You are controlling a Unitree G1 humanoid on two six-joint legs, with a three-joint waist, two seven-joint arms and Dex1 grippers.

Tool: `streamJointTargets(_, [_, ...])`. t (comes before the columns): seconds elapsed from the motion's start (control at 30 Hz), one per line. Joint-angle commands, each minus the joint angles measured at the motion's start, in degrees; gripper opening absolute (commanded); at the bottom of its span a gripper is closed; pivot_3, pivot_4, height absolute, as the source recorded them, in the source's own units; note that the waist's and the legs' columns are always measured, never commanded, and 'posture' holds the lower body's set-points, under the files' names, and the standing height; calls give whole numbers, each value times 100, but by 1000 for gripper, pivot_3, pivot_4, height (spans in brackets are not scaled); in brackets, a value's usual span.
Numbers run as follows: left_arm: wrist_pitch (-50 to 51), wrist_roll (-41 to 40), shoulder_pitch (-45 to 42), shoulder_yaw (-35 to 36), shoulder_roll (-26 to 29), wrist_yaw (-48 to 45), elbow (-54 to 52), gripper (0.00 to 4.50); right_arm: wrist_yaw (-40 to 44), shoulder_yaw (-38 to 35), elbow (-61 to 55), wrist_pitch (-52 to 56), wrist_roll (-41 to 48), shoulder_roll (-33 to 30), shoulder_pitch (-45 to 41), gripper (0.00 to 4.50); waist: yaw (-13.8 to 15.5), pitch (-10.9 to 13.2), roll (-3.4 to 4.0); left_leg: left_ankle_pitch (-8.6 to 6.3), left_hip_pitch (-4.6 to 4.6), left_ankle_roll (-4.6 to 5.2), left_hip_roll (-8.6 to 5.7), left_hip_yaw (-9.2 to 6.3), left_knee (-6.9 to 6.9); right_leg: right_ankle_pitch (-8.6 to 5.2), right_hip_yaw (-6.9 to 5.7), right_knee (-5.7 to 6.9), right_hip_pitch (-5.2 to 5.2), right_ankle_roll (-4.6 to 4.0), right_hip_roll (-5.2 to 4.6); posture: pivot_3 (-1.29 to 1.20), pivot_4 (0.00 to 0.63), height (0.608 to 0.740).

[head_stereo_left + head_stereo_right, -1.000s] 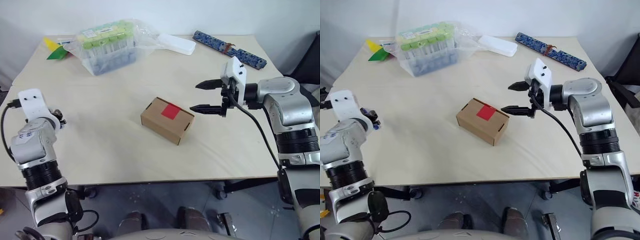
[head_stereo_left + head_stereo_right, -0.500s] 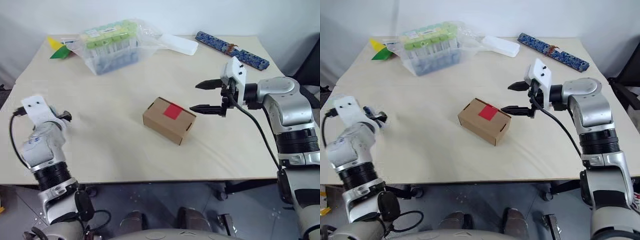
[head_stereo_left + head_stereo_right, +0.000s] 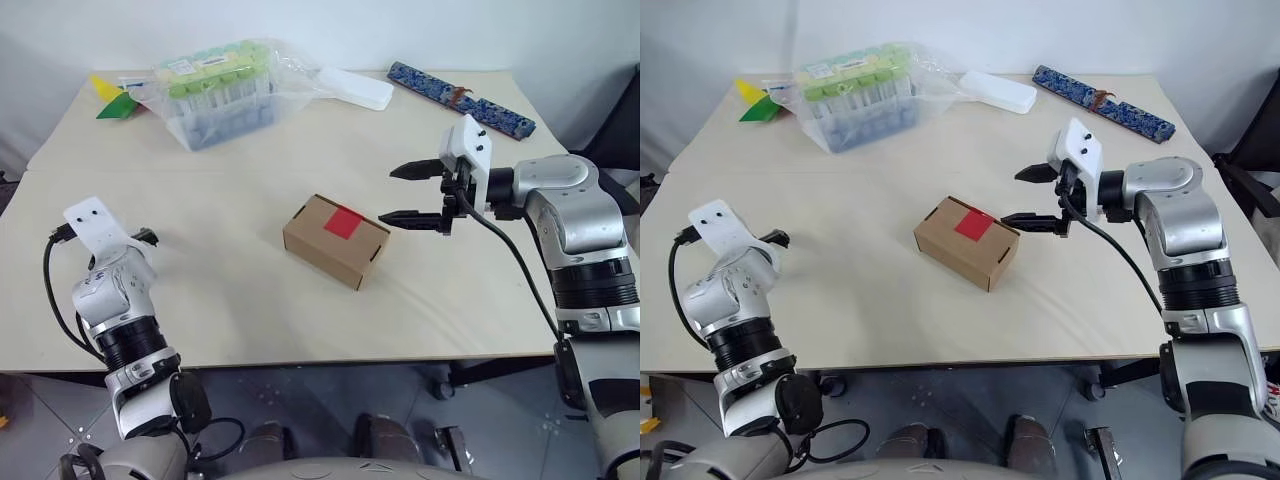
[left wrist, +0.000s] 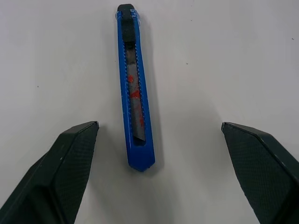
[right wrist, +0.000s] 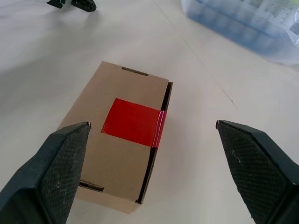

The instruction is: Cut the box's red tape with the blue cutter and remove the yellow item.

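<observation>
My left gripper (image 4: pixel 159 175) stands wide open and holds nothing; the blue cutter (image 4: pixel 135 88) lies flat on the table (image 3: pixel 250 290) just ahead of it, lined up with the gap between my two fingers (image 4: pixel 60 172) and nearer one finger than the other, touching neither, with its near end just inside the gap and its dark end farthest from me. My right gripper (image 3: pixel 415 195) is also spread wide and empty, hovering above the table. The box (image 5: pixel 124 158) sits closed just ahead of and below its fingertips (image 5: pixel 60 163), between the lines of the two fingers but untouched. The red tape (image 5: pixel 133 122) lies across the seam of the box's top flap, unbroken. Beyond the box, well away from my right gripper, lies a clear bag of green-capped tubes (image 3: pixel 215 90).
</observation>
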Motion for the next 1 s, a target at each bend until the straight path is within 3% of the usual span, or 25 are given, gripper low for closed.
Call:
streamJointTargets(0.03, [5, -31, -32, 139, 206, 57, 115, 4477, -32, -126, -215, 3, 79, -99, -7, 4500, -6, 0, 0, 0, 1, 0, 0, -1, 0, 0, 0, 0, 0, 0, 0, 0, 150, 740])
streamJointTargets(0.1, [-18, -18, -39, 153, 285, 112, 199, 4477, -37, -123, -221, 8, 81, -98, -7, 4500, -13, 0, 0, 0, 2, 0, 0, -1, 0, 0, 2, 0, 0, 0, 0, 0, 150, 740])
streamJointTargets(0.5, [31, -99, -41, 158, 379, 191, 307, 879, -57, -118, -151, -20, 62, -88, -66, 4500, -8, 0, 0, 0, 4, 0, 1, -1, -1, 0, 6, 0, 0, 0, 0, 0, 150, 740])
streamJointTargets(0.57, [62, -97, -10, 136, 390, 172, 253, 462, -58, -124, -150, -22, 63, -99, -62, 4500, -5, 0, 0, 0, 4, 0, 0, -1, -1, 0, 6, 0, 0, 0, 0, 0, 150, 740])
streamJointTargets(0.87, [799, -384, 431, -734, 984, -1199, -496, 462, -130, -236, -390, 119, 147, -233, 60, 4500, -8, 0, 0, 0, 3, 0, 0, 2, -4, 0, 7, 0, -3, 0, 1, 0, 150, 740])
streamJointTargets(1.0, [1040, -991, 1018, -1714, 1739, -2941, -1192, 462, -211, -346, -934, 408, 295, -340, 324, 4500, 12, 0, 0, -1, 1, -2, 0, 1, -3, 0, 6, 0, -3, 0, 0, 0, 150, 740])
